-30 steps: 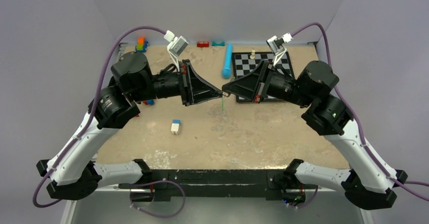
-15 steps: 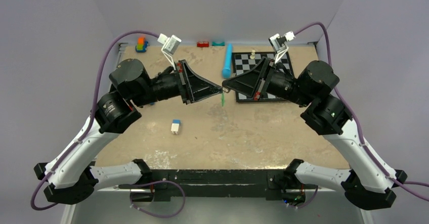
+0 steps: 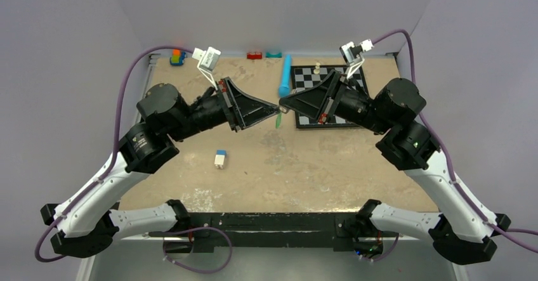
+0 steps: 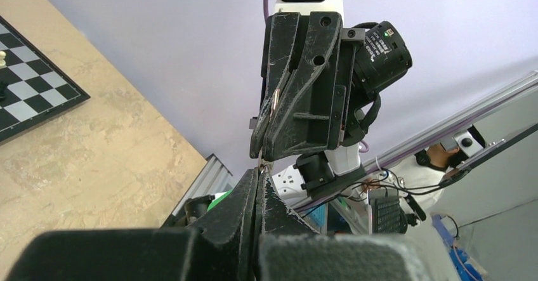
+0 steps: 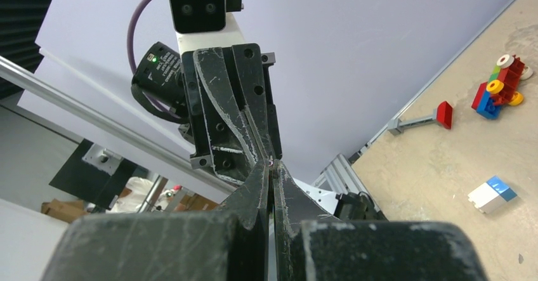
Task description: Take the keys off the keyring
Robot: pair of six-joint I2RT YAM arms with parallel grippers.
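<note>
My left gripper (image 3: 276,109) and my right gripper (image 3: 283,108) meet tip to tip above the middle of the table, held off its surface. Both are shut on a small silvery keyring (image 4: 263,164), which shows as a glint between the tips in the right wrist view (image 5: 271,162). The keys (image 3: 278,121), a tiny bright green flat piece, hang straight down just below the joined tips. In the left wrist view my own shut tips (image 4: 262,173) touch the right gripper's tips. In the right wrist view my own shut tips (image 5: 271,167) touch the left gripper's.
A blue-and-white block (image 3: 220,159) lies on the table left of centre. A chessboard (image 3: 308,76) with a white piece (image 3: 317,69) lies under the right arm. A blue cylinder (image 3: 285,76), red brick (image 3: 254,56), teal brick (image 3: 273,54) and colourful toy (image 3: 176,57) sit along the back.
Both grippers, still joined at the tips, have moved a little toward the back of the table, and the green key went with them. The left arm's elbow has swung outward.
</note>
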